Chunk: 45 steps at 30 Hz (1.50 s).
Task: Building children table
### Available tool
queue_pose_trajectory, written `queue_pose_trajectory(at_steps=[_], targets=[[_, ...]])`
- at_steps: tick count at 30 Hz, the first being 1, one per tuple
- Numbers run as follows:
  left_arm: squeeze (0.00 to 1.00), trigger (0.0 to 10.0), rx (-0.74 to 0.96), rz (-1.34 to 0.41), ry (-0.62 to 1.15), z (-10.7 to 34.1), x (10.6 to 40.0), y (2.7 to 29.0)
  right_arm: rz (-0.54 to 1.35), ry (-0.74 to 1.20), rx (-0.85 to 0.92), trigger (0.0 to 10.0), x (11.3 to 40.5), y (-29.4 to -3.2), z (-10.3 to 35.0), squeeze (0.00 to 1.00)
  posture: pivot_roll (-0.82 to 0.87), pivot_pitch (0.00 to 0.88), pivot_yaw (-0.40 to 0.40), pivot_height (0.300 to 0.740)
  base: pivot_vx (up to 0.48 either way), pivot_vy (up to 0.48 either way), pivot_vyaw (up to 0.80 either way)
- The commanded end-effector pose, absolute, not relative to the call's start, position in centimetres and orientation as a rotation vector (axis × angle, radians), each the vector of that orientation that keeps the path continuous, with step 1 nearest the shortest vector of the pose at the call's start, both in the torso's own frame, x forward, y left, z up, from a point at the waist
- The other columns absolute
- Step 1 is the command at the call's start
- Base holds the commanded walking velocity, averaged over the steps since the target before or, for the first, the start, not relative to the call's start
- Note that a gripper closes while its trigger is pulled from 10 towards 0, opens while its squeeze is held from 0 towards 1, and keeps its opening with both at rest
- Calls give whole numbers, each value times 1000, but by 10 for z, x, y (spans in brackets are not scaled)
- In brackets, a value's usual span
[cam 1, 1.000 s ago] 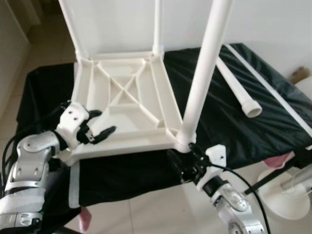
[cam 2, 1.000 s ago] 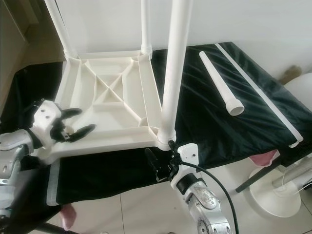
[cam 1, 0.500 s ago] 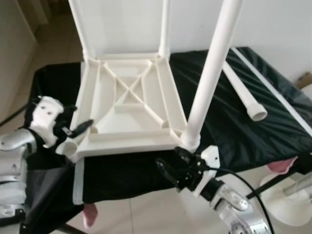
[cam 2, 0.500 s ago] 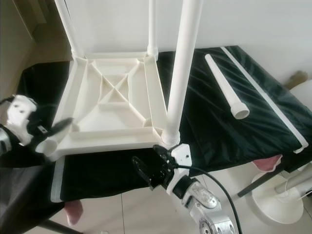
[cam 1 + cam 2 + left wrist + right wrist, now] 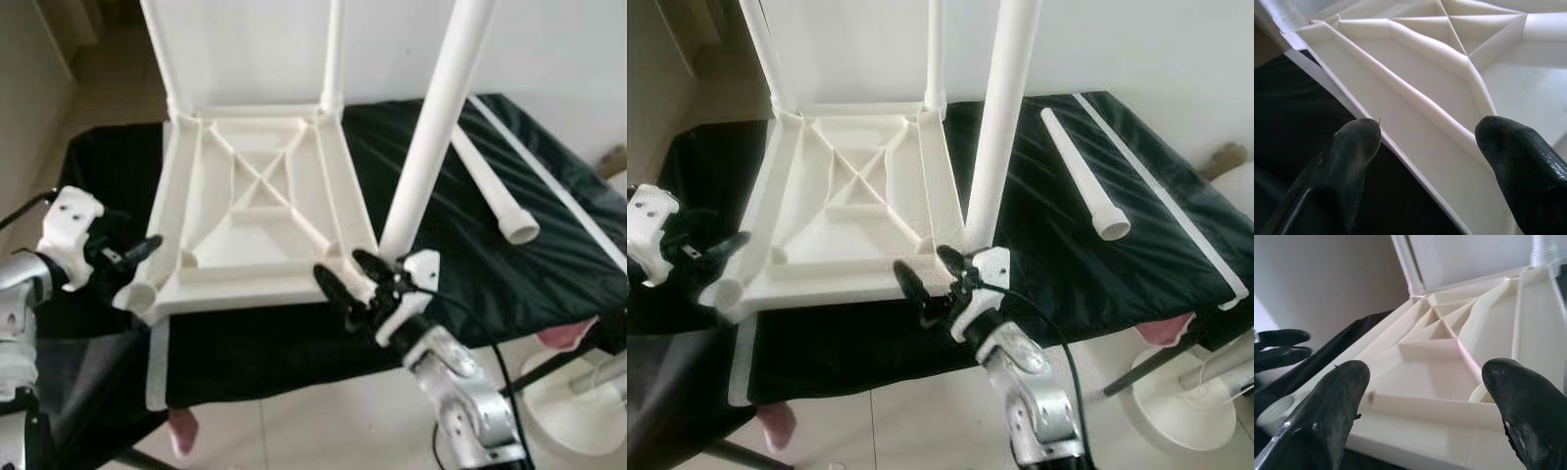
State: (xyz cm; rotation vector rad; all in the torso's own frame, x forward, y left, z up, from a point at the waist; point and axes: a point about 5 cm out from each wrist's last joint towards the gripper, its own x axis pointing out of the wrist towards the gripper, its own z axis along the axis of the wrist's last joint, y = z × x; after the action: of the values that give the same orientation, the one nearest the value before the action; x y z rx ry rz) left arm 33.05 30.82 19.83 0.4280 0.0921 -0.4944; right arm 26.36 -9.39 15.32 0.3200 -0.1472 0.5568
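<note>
Tabletop (image 5: pixel 257 211), white plastic, lies upside down on a black cloth-covered table (image 5: pixel 460 250) in the centre of the frame, its ribbed underside facing up with an X of stiffening ribs in the middle. Three legs are fitted and stand upright: two thin-looking ones at the far corners in the upper part of the frame, and one thick near leg (image 5: pixel 431 127) rising from the near right corner out of the top edge. The near left corner carries an empty round socket (image 5: pixel 137 297). A fourth, loose leg (image 5: pixel 485 186) lies flat on the cloth at the right, its long axis running from upper left to lower right, its wider open end nearest the lower right. A long white strip (image 5: pixel 549 186) lies beside it, roughly parallel.

At the near edge just left of the thick leg's base, the right gripper (image 5: pixel 349 276) has its fingers spread wide, gripping nothing. At the left of the frame, beside the empty socket, the left gripper (image 5: pixel 132 257) also gapes, straddling the tabletop's rim without clamping it.
</note>
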Motion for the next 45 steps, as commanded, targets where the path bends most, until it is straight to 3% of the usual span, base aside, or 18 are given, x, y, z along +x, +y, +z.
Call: queue_pose_trajectory(at_steps=[1,4,8,18,29,45], targets=[[0,10000,420,-46,5,203,338,329,466,-148,315,10000,267,-107,150,0,51,77,-28,740,0,0,0],[0,10000,425,-37,6,204,339,330,442,-145,317,10000,268,-111,149,0,51,77,-28,740,0,0,0],[0,10000,450,-29,11,202,343,328,302,-120,302,10000,267,-141,139,0,40,81,-16,740,0,0,0],[0,10000,473,-3,16,201,347,326,139,-73,237,10000,270,-169,126,0,25,86,-7,740,0,0,0],[0,10000,540,4,-3,198,358,308,218,-43,227,10000,265,-145,120,0,20,80,-4,740,0,0,0],[0,10000,785,-477,42,159,337,262,187,-55,217,10000,275,-154,122,0,23,73,-16,740,0,0,0]])
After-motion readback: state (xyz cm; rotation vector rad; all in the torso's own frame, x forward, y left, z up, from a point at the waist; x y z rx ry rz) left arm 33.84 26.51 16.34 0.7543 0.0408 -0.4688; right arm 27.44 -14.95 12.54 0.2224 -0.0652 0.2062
